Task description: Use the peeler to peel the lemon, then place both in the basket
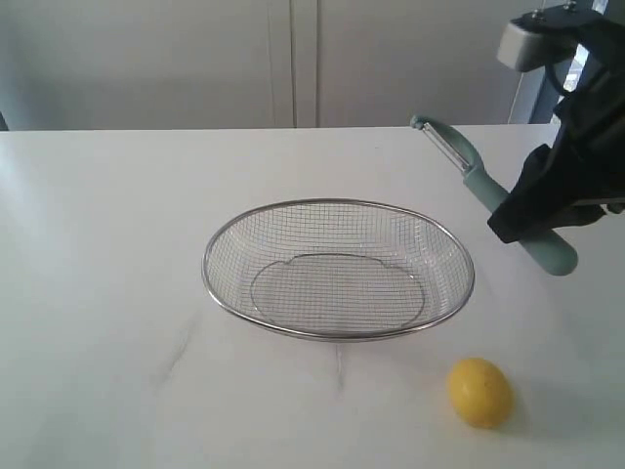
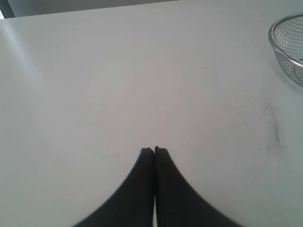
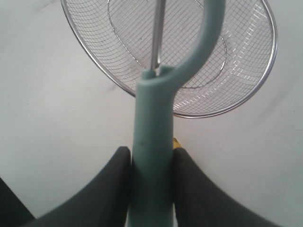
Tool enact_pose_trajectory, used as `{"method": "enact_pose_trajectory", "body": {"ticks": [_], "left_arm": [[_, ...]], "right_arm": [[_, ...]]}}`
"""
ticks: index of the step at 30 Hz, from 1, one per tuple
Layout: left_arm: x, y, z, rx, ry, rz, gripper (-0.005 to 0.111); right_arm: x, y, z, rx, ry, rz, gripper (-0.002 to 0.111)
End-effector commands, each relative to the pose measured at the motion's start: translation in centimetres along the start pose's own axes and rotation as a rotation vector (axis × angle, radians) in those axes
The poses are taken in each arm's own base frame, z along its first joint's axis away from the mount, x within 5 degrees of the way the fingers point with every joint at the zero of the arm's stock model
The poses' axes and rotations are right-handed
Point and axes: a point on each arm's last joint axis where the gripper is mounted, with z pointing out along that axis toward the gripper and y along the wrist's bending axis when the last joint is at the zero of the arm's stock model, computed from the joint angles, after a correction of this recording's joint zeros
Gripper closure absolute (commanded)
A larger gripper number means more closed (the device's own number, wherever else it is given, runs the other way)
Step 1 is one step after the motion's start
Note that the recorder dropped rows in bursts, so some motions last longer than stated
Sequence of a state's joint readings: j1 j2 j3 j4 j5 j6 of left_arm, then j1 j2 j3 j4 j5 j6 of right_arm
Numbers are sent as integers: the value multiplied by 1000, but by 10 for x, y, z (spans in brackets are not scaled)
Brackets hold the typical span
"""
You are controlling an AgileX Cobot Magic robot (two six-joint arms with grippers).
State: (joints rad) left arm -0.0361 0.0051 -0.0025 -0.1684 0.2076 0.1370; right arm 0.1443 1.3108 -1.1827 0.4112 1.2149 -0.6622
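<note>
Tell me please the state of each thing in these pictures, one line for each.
lemon: unpeeled, lying on the table outside the basket.
peeler: gripped at its handle by the right gripper.
basket: upright on the table, empty.
left gripper: jaws shut, holding nothing.
right gripper: jaws shut on the peeler.

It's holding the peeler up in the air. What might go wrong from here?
The lemon lies loose on the table with nothing holding it; the left gripper is shut, over bare table. A stroke would probably roll it away. The right gripper clamps the peeler far down its handle, so pressing the blade might twist it.
</note>
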Motion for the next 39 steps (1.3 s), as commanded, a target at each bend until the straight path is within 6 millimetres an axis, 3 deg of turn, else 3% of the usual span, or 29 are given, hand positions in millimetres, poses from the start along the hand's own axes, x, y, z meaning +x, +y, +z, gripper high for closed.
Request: {"method": "enact_pose_trajectory", "body": {"ticks": [1, 14, 27, 39], "left_arm": [[1, 0, 0, 3, 0, -9, 107], [0, 0, 0, 0, -8, -9, 107], [-29, 9, -6, -99, -340, -9, 107], [-31, 9, -6, -106, -359, -5, 107]], "right_arm": [[0, -1, -2, 4, -19, 3, 108], [0, -1, -2, 4, -19, 3, 108], [-1, -1, -2, 5, -20, 3, 108], [-1, -1, -2, 5, -20, 3, 108]]}}
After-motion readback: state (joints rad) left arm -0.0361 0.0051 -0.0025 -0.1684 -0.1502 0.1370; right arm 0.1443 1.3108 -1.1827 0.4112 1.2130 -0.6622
